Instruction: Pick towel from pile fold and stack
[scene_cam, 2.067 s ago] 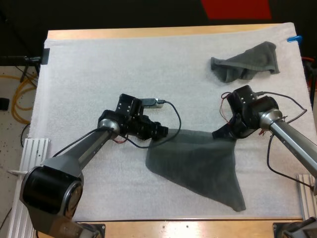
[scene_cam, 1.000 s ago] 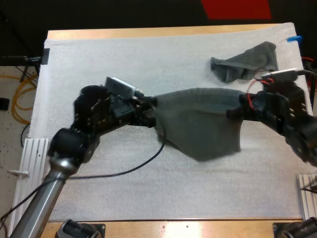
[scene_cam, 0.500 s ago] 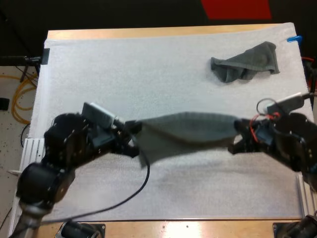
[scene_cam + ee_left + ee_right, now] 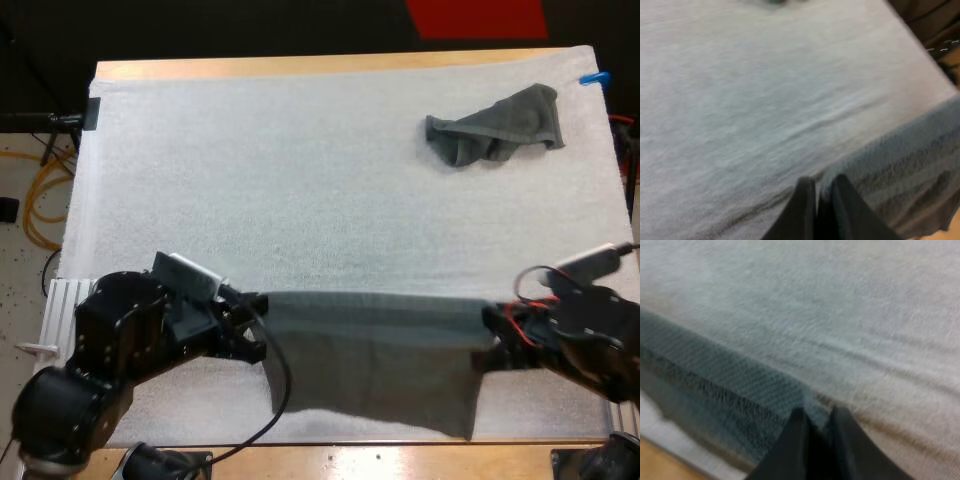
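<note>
Near the front edge of the mat point(image 4: 300, 180) a towel point(image 4: 370, 350) is held taut, its corners pinched by the left gripper point(image 4: 256, 326) and right gripper point(image 4: 489, 346).

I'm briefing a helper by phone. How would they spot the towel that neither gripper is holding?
Look at the white mat and go to its far right corner. The crumpled towel lies there alone, a dark grey-green heap. Unlike the stretched towel, held taut at the near edge between the left gripper and right gripper, nothing touches it.
</note>
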You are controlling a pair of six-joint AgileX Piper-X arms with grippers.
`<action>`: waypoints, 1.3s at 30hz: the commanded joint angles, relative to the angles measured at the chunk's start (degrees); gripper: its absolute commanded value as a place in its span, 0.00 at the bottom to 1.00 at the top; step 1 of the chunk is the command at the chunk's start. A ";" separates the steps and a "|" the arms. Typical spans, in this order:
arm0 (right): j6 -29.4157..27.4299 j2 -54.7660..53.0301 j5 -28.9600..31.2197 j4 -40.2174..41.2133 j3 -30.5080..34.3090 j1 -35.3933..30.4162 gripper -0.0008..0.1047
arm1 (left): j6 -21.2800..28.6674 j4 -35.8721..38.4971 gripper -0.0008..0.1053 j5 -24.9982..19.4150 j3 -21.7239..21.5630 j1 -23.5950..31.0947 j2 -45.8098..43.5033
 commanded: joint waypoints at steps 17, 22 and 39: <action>-11.93 32.02 -0.96 -37.05 7.04 -16.37 0.01 | 6.47 -30.49 0.01 -13.33 7.74 0.08 28.44; -11.93 37.99 -1.63 -41.33 7.04 -19.87 0.01 | 6.73 -37.84 0.01 -15.29 7.74 0.08 37.25; -11.93 47.52 -1.10 -54.87 7.04 -24.43 0.01 | 6.85 -52.26 0.01 -15.32 7.74 7.27 47.28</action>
